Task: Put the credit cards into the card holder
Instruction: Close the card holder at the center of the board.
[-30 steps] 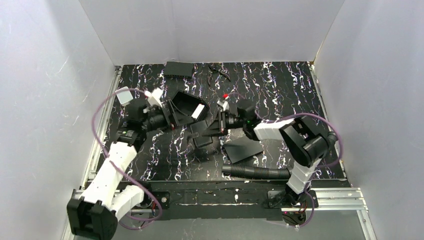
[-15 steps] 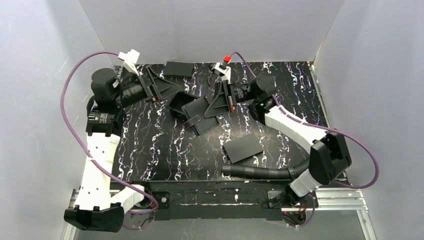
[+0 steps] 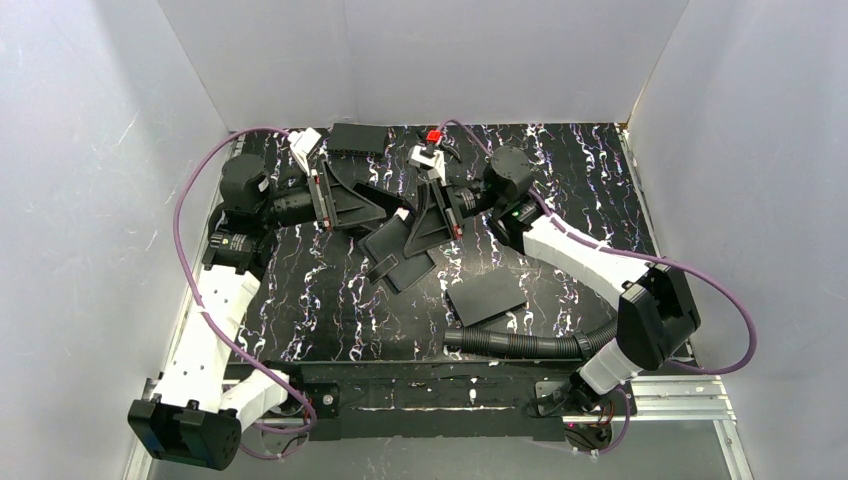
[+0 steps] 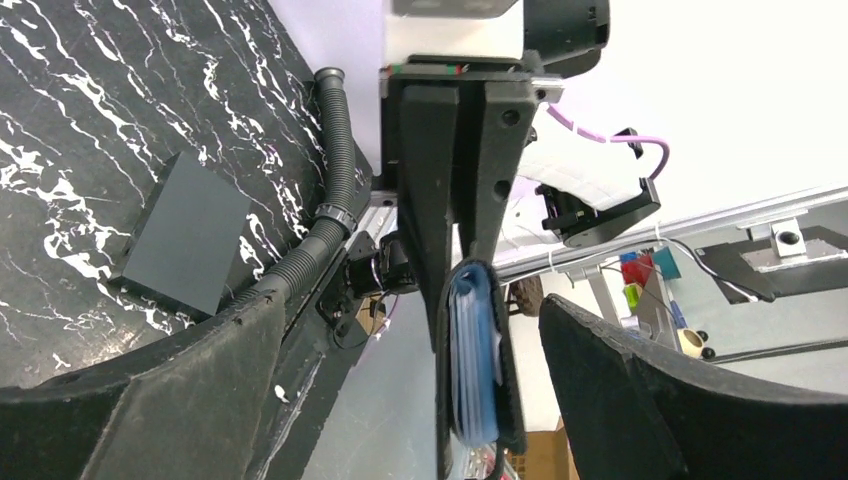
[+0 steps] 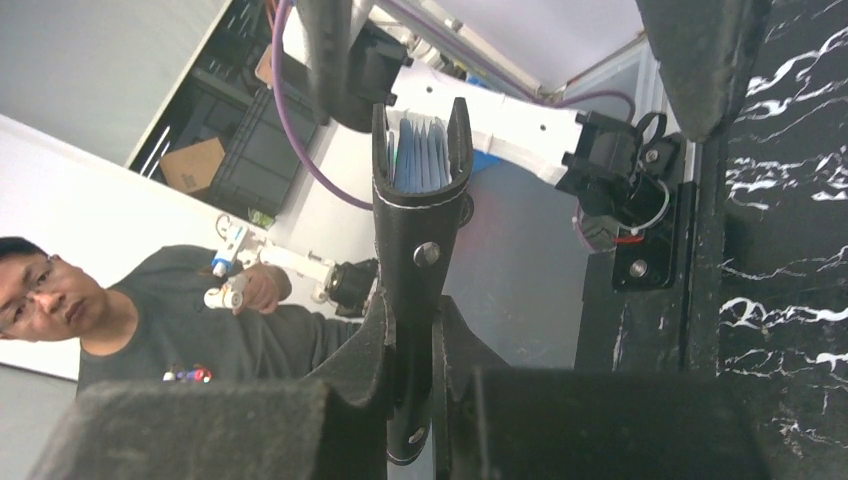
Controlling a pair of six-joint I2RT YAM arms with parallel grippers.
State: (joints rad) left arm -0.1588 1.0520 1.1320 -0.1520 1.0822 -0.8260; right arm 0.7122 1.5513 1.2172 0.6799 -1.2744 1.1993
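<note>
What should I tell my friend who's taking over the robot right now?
Left pincer: open wide, holding nothing, facing the card holder.
Right pincer: shut on the card holder.
Sleeves: bluish clear ones show at the holder's open top.
Done: the holder is up off the table.
Left: a white card still shows at the black box on the table; check, then probably put it in the holder.
</note>
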